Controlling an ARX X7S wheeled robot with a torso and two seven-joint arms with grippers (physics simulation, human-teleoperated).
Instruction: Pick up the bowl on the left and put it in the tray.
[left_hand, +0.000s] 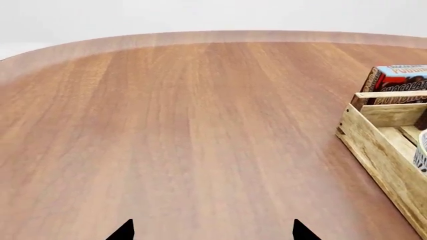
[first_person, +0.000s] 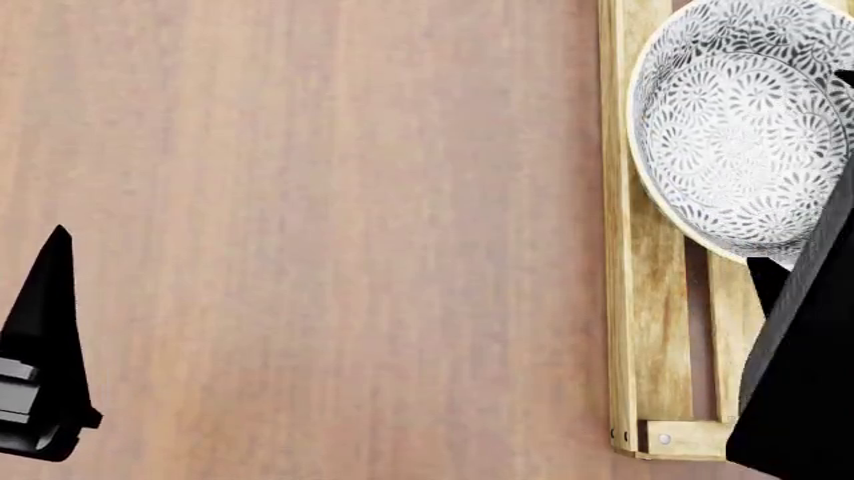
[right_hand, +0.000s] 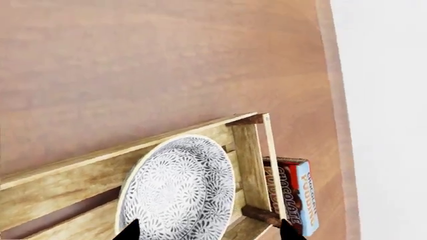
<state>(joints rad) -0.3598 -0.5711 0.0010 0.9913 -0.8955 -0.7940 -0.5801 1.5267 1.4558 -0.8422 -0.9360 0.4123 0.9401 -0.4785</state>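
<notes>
The bowl (first_person: 747, 130), white with a dense grey floral pattern, rests inside the tray (first_person: 618, 250), a light-wood slatted crate at the right of the head view. My right gripper (right_hand: 209, 231) hovers over the bowl (right_hand: 180, 190), open, with its two dark fingertips spread wide and gripping nothing. Part of the bowl's near side is covered by the right arm (first_person: 801, 380). Far from the bowl, my left gripper (left_hand: 213, 231) is open over bare table, with only wood grain between its tips. A sliver of the bowl (left_hand: 421, 150) shows in the tray (left_hand: 380, 150) in the left wrist view.
A red and blue chocolate pudding box (right_hand: 293, 195) stands against the tray's far end, close to the table edge (right_hand: 337, 100). The wooden table (left_hand: 187, 125) stretches wide to the tray's left. My left finger (first_person: 51, 290) shows at the lower left of the head view.
</notes>
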